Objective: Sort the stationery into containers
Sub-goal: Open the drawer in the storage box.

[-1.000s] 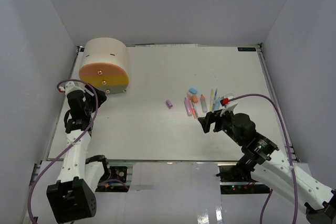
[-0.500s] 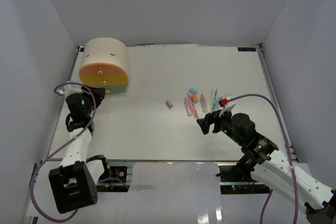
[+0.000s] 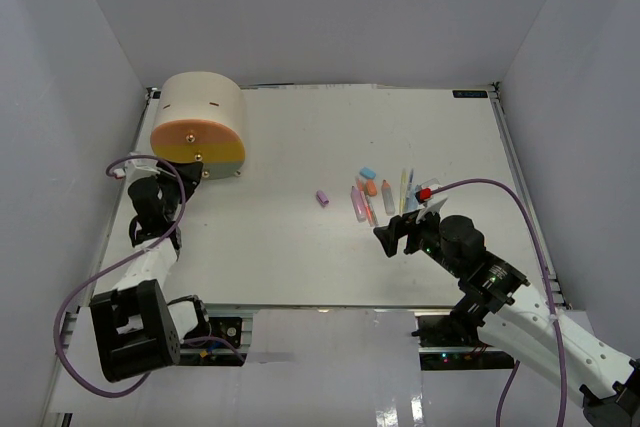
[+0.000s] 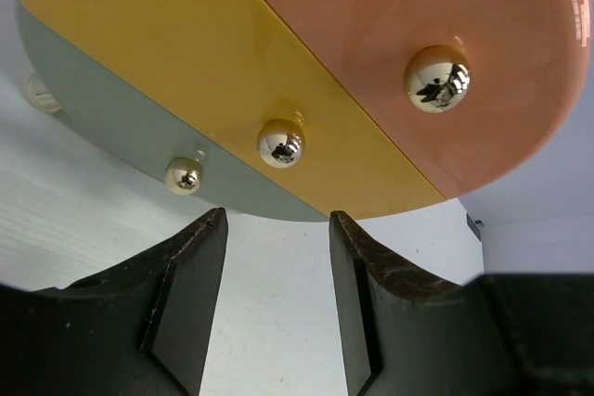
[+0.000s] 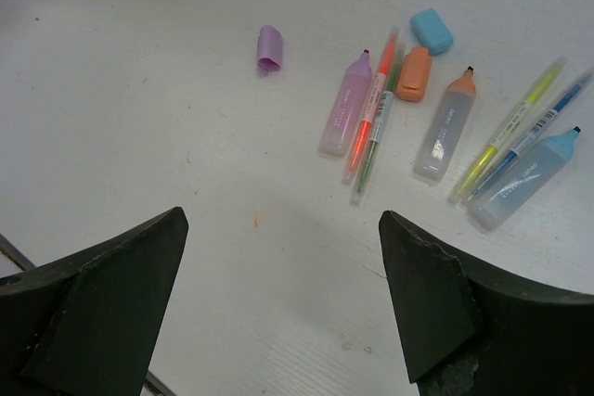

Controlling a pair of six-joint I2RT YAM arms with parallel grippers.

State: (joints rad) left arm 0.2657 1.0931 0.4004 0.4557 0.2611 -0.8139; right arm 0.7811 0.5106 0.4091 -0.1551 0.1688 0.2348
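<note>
The stationery point(image 5: 444, 132) lies loose on the surface point(image 5: 139, 90) just ahead of the right end effector point(image 5: 280, 238), whose jaws are spread wide and hold nothing. The pens and highlighters sit in 1 tight row, several touching, with a purple cap point(image 5: 268, 49) apart on its own. Jaws this wide coming down on the row would likely pinch 2 pieces at once or shove the neighbours aside, and the thin pens, flat on the surface, could roll out of a pinch.

On the other side, the left end effector point(image 4: 277, 220) is released, its jaws narrowly apart with nothing between them, just short of the cabinet point(image 3: 200, 107). All 3 drawers look shut. The gap seems aimed at the middle knob point(image 4: 280, 143) on the yellow drawer point(image 4: 167, 53). That knob is small, round and shiny, so a grip could slip off. A pull might also drag the whole cabinet instead of opening the drawer.
</note>
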